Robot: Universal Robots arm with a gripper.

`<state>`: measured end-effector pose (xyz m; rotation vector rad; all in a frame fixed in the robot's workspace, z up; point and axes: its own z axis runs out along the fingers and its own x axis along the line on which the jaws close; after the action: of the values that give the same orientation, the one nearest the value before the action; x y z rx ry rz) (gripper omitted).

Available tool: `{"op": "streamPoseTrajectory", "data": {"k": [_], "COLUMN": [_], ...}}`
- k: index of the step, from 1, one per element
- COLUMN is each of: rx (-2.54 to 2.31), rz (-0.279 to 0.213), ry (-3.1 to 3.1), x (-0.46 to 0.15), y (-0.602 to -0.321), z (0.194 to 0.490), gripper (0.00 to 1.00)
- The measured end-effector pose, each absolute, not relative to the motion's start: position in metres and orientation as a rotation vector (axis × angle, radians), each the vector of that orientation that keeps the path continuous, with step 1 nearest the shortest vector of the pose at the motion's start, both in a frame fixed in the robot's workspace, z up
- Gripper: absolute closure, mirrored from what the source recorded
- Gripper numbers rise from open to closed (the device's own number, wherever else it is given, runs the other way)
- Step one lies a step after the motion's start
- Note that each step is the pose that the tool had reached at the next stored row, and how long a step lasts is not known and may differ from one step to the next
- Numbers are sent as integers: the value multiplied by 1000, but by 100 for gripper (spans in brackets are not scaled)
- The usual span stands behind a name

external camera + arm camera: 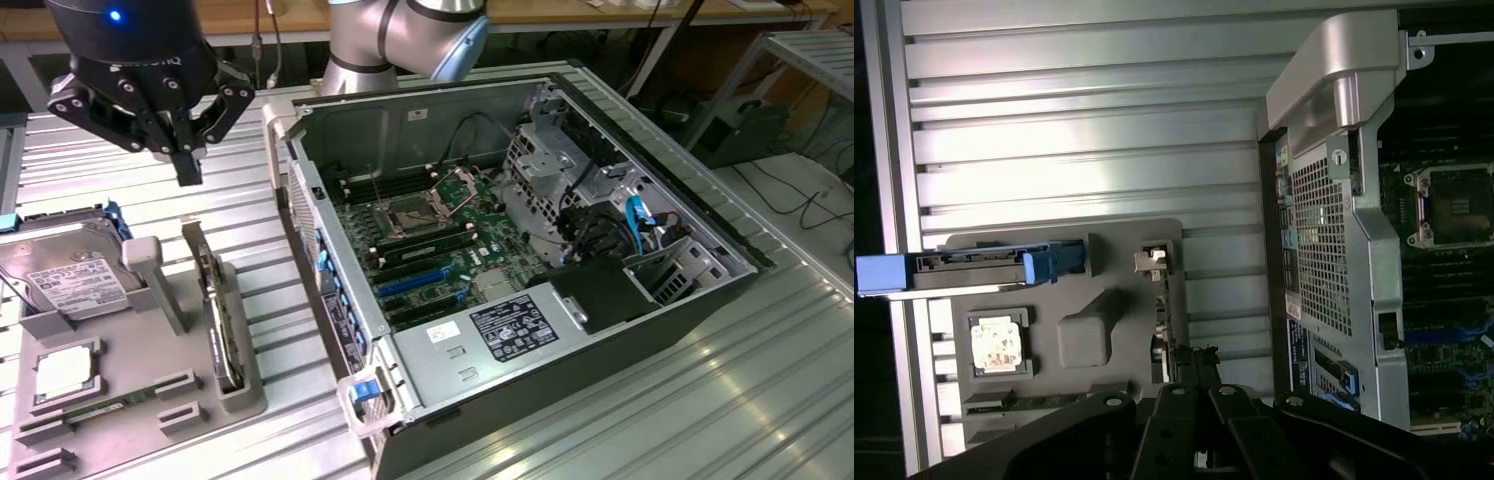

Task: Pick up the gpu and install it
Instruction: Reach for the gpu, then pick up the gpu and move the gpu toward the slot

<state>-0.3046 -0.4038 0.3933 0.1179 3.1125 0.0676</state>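
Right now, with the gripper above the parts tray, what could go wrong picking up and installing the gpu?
The gripper hangs shut near the gpu; going down like this could ram the card's top edge.
The gpu stands edge-up in a narrow slot of the tray; an off-centre grip might tilt or jam it.
The blue slots sit deep in the case beside its wall; the card may clip it.
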Motion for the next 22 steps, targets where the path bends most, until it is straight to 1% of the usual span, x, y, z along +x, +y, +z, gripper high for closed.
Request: {"op": "streamPoseTrajectory", "data": {"k": [9,22], "rx": [118,118], "rz": [68,68], "ry": [3112,3112], "x": [-316,-316], "y": [-405,-405], "z": [393,393], "gripper": [89,89]}}
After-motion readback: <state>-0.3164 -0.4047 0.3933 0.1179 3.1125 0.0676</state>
